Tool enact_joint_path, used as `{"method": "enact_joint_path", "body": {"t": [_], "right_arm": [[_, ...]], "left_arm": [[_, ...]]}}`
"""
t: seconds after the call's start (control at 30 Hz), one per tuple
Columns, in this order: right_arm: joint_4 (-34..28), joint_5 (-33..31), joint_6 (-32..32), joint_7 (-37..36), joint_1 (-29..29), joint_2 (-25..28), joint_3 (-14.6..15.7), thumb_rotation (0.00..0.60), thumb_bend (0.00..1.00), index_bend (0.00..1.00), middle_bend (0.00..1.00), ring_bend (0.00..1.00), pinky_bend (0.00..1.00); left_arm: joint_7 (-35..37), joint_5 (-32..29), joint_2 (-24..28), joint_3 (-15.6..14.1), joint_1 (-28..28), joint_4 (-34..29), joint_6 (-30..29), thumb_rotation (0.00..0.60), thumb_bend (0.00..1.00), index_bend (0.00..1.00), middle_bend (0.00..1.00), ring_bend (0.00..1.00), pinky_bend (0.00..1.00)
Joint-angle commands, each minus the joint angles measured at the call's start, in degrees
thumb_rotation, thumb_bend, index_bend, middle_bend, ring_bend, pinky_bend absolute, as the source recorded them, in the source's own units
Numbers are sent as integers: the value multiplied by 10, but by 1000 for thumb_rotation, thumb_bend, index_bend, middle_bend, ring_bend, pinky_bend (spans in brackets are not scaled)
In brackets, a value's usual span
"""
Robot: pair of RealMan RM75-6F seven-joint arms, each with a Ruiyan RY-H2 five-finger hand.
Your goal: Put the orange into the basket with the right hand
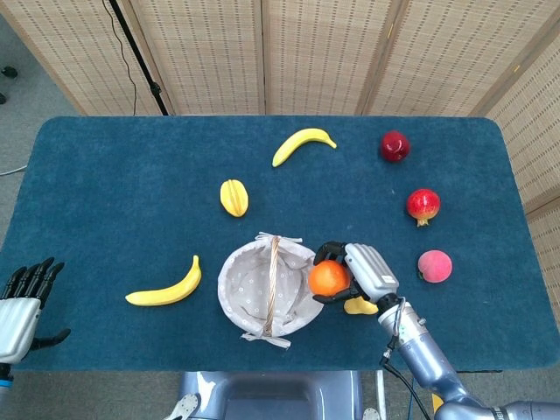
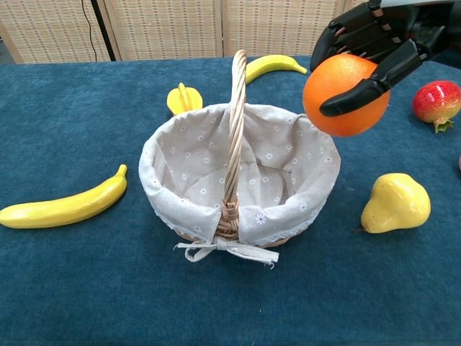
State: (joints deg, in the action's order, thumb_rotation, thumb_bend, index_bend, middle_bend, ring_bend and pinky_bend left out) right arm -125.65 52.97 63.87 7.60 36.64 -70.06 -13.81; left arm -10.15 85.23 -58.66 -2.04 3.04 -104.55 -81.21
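Observation:
My right hand [image 1: 360, 273] [image 2: 382, 40] grips the orange [image 1: 328, 278] [image 2: 338, 94] and holds it in the air just over the right rim of the basket [image 1: 241, 255] [image 2: 155, 173]. The basket is wicker with a flowered cloth lining and an upright handle [image 2: 235, 130]; nothing lies inside it. My left hand [image 1: 22, 302] rests at the table's near left edge, fingers spread and holding nothing; the chest view does not show it.
A yellow pear [image 1: 359, 305] [image 2: 395, 202] lies just right of the basket, under my right hand. Around the table are two bananas [image 1: 166, 287] [image 1: 303, 143], a starfruit [image 1: 233, 197], a pomegranate [image 1: 423, 205], a red apple [image 1: 395, 145] and a pink peach [image 1: 435, 265].

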Motion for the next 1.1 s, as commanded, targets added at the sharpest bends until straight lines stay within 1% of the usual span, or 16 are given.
{"method": "enact_joint_path", "body": {"t": [0.03, 0.37, 0.57, 0.63, 0.7, 0.8, 0.9, 1.1], "right_arm": [[-15, 2, 12, 21, 7, -18, 3, 600, 111, 692, 537, 590, 659], [-37, -20, 27, 49, 28, -77, -1, 600, 110, 692, 538, 591, 659], [-36, -25, 30, 59, 42, -121, 1, 600, 109, 676, 528, 580, 651], [-29, -23, 29, 58, 46, -133, 0, 600, 109, 629, 484, 531, 599], [-23, -22, 23, 52, 48, -139, 0, 600, 108, 552, 386, 429, 470], [-14, -22, 1, 32, 50, -136, 0, 600, 98, 456, 265, 315, 327], [-4, -16, -12, 24, 50, -129, 2, 600, 78, 391, 204, 263, 265], [7, 0, -28, 7, 48, -118, 5, 600, 45, 372, 177, 241, 225]], "left_arm": [[0, 1, 0, 0, 0, 0, 0, 600, 0, 0, 0, 0, 0], [4, 1, 2, -1, -1, 0, -1, 600, 0, 0, 0, 0, 0], [7, 2, 3, -1, -1, 1, -1, 600, 0, 0, 0, 0, 0], [9, 2, 4, -1, -1, 1, -3, 600, 0, 0, 0, 0, 0], [12, 3, 5, -1, -2, 1, -4, 600, 0, 0, 0, 0, 0], [14, 4, 6, -1, -2, 1, -5, 600, 0, 0, 0, 0, 0], [15, 5, 7, -1, -2, 1, -5, 600, 0, 0, 0, 0, 0], [14, 4, 7, -1, -1, 0, -3, 600, 0, 0, 0, 0, 0]]}}
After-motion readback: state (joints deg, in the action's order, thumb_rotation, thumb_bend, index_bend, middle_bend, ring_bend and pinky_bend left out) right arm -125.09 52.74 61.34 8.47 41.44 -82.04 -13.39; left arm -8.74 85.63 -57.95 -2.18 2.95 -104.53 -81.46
